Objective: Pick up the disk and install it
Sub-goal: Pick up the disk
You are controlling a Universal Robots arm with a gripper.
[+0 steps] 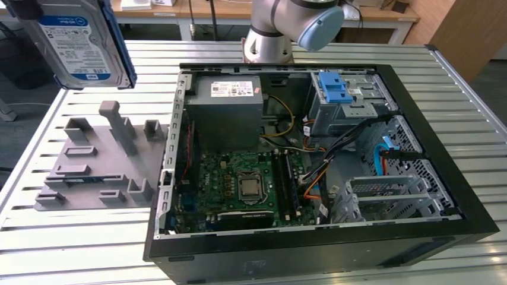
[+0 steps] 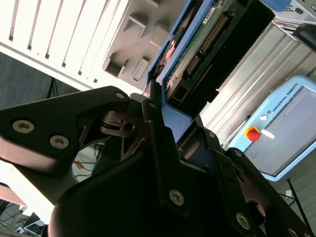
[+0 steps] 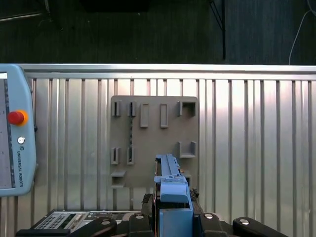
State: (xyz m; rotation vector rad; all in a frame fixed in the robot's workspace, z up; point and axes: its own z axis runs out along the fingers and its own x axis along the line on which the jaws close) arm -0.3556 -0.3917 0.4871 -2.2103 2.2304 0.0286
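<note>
Disk [image 1: 83, 44], a flat silver-grey metal hard drive in a blue plastic carrier, hangs above the grey slotted plastic holder [image 1: 95, 160], clamped edgewise in the black gripper [image 2: 173, 116]. Pick-up judged complete; transfer is in hand. Seating calls for squaring the carrier to the metal drive cage [image 1: 325, 113] in the open black computer case [image 1: 443, 148].

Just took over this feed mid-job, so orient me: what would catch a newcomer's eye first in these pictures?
The disk hangs in mid-air at the exterior view's upper left, above the grey holder plate. The first wrist view shows the gripper shut on its blue-framed edge. In the middle of the exterior view lies the open computer case on the slatted table, its motherboard bare.
</note>
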